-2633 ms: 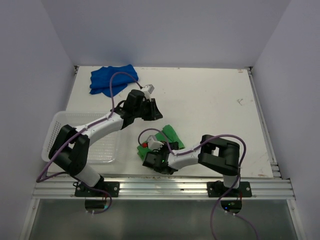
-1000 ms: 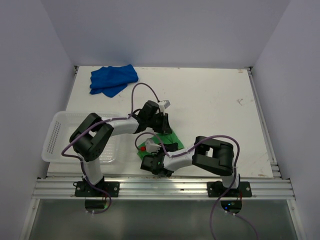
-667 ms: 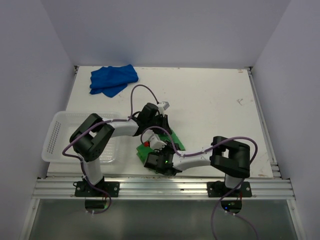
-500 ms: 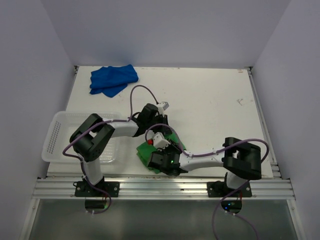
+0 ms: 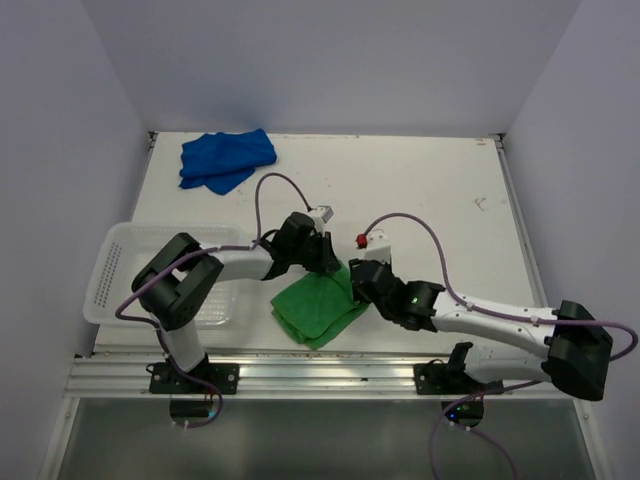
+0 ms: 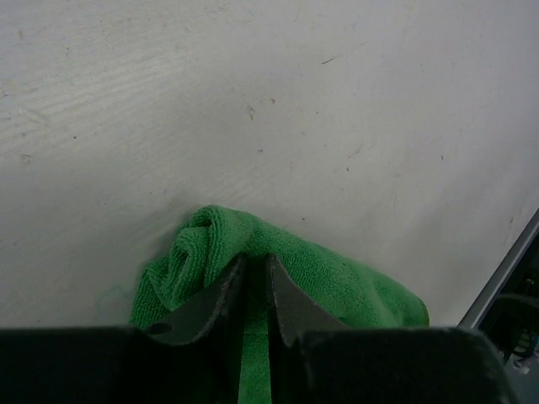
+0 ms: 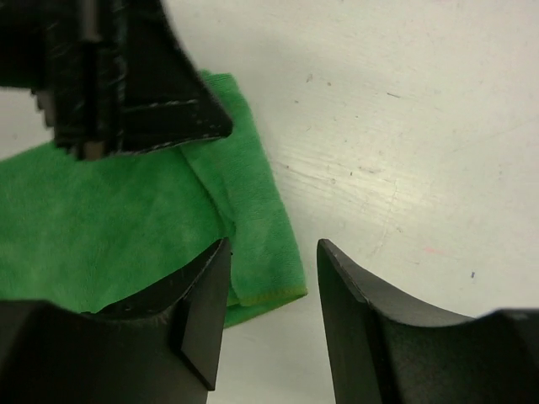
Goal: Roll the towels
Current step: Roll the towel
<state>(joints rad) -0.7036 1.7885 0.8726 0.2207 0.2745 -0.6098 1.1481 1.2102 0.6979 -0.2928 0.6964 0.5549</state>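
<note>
A bright green towel point(image 5: 313, 310) lies loosely folded on the table near the front. My left gripper point(image 5: 328, 262) is at its far corner, and in the left wrist view its jaws point(image 6: 255, 259) are pinched shut on a bunched fold of the green towel point(image 6: 345, 282). The right gripper point(image 5: 357, 282) hovers at the towel's right edge, open with nothing between its fingers point(image 7: 206, 311); the green towel's hem point(image 7: 261, 252) lies below the gap. A royal blue towel point(image 5: 226, 159) sits crumpled at the far left of the table.
A white perforated basket point(image 5: 118, 262) stands at the left edge beside the left arm. The left gripper's black body point(image 7: 126, 84) fills the upper left of the right wrist view. White table point(image 5: 430, 200) extends behind and to the right, with side walls close by.
My right gripper has opened, let go of the green towel and turned while rising. The towel now lies spread wider. The left gripper has taken hold of it.
</note>
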